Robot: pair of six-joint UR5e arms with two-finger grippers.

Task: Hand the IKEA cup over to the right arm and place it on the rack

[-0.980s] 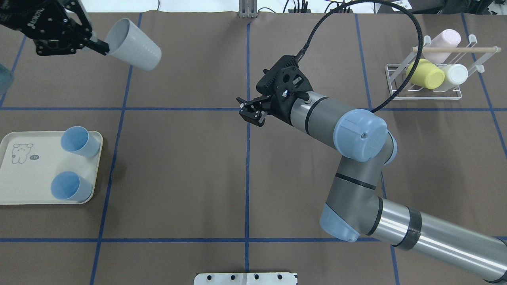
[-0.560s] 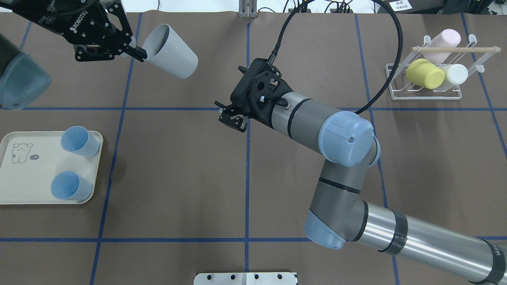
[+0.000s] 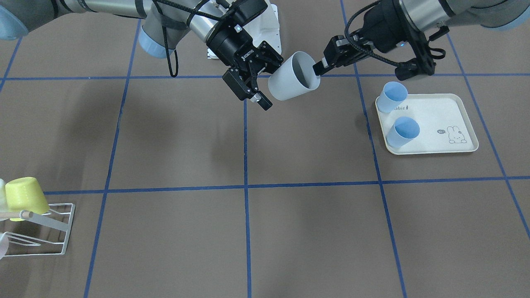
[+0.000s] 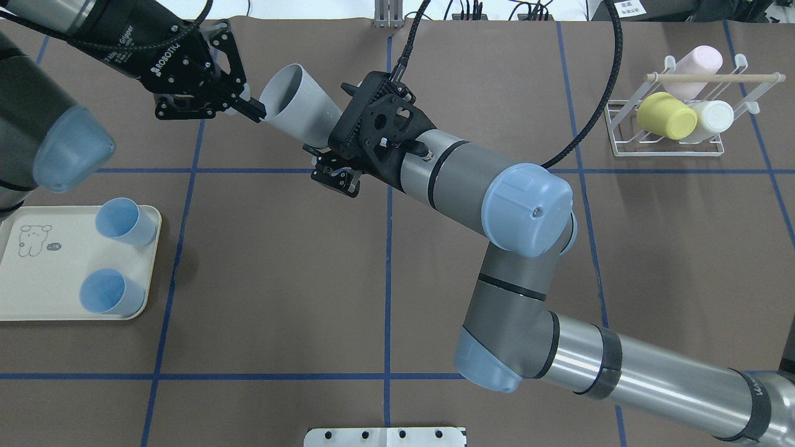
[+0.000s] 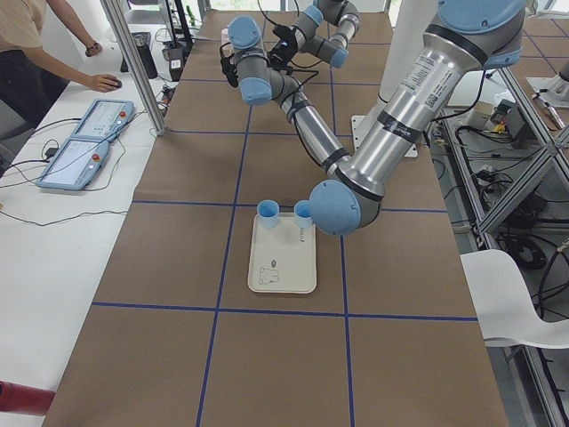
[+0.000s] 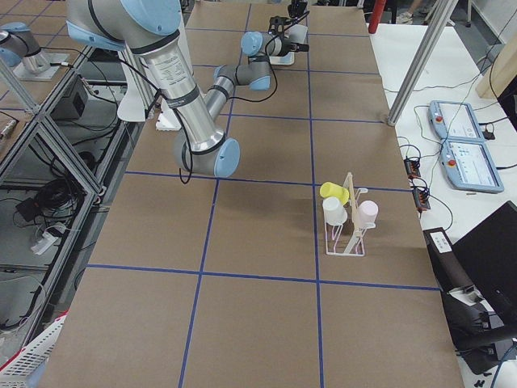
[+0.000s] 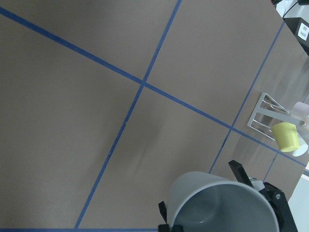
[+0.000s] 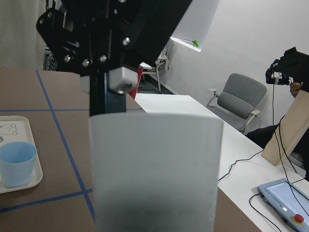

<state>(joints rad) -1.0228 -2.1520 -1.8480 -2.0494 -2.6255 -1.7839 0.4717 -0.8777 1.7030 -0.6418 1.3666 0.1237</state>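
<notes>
1. Currently, the handover is the step in hand. The pale grey tapered plastic cup (image 3: 292,78) lies on its side in the air above the far half of the brown, blue-taped table (image 4: 279,279), a little left of its middle.
2. The left gripper (image 3: 319,67) pinches the cup's rim, one finger inside the mouth and one outside. This grip leaves the body and the closed end free for the other arm.
3. The grey-silver right arm (image 4: 528,211) presents its black two-finger gripper (image 3: 272,82) with the jaws spread wide, one on each side of the cup's closed end. Whether either jaw touches the wall cannot be told.
4. Judgement: the right jaws must close on the wall before the left gripper releases, or the cup falls.
5. The white wire rack with a wooden dowel (image 4: 745,76) stands near the far right corner, well apart from the cup. It already holds a yellow cup (image 4: 666,115), a white one and a pink one.
6. The cream rabbit-print tray (image 4: 37,292) at the left edge carries two blue cups.
</notes>
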